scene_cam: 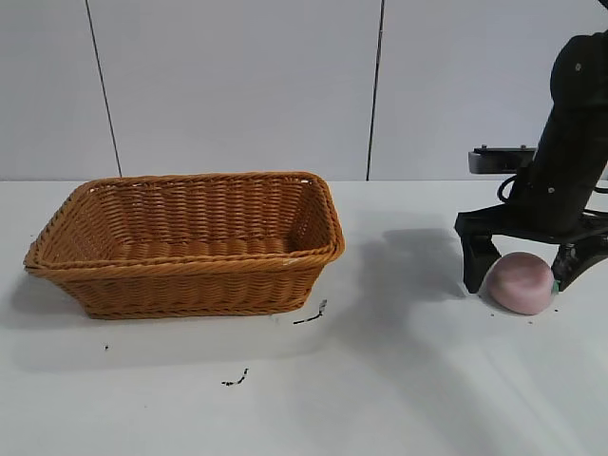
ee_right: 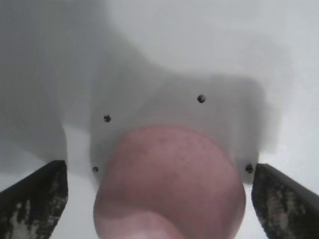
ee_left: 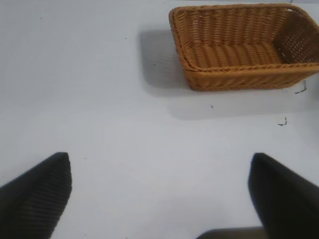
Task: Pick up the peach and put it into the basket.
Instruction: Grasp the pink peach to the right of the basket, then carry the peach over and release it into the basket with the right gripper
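The pale-pink peach (scene_cam: 520,282) sits on the white table at the right. My right gripper (scene_cam: 521,275) is lowered around it, open, one finger on each side with gaps to the fruit. In the right wrist view the peach (ee_right: 169,184) lies between the two fingertips (ee_right: 35,199), not touching them. The orange-brown wicker basket (scene_cam: 185,244) stands at the left and holds nothing. It also shows in the left wrist view (ee_left: 239,47). My left gripper (ee_left: 159,194) is open and holds nothing over bare table; it is outside the exterior view.
Small dark marks (scene_cam: 309,316) lie on the white table in front of the basket. Open table surface lies between the basket and the peach. Pale wall panels stand behind.
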### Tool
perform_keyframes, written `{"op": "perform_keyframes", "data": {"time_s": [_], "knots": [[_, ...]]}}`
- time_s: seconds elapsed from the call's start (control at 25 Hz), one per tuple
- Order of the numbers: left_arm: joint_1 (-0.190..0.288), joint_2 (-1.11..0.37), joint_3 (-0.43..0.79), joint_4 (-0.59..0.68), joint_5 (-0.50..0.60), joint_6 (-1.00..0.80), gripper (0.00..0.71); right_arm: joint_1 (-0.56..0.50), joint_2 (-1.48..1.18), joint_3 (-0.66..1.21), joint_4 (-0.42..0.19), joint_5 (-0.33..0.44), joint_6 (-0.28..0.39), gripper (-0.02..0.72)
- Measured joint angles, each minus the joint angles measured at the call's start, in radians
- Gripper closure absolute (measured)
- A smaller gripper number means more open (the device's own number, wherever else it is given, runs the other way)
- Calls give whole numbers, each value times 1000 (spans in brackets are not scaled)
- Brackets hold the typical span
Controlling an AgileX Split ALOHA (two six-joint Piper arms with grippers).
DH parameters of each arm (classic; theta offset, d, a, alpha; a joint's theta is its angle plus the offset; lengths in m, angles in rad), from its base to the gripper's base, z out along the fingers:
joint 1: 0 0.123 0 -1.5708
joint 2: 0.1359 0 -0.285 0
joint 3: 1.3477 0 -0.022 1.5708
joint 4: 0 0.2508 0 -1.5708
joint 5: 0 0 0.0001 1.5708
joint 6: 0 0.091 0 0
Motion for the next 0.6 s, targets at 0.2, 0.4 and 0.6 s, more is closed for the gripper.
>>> {"op": "perform_keyframes", "data": {"time_s": [0.2,0.4,0.6], "knots": [[0,0,0,0,0,0,17,0,-22,-24,-4,30,0,712],[0,0,0,0,0,0,17,0,-84,-154,5,171,0,712],[0,0,0,0,0,0,17,0,-129,-348,37,312,-3,712]]}}
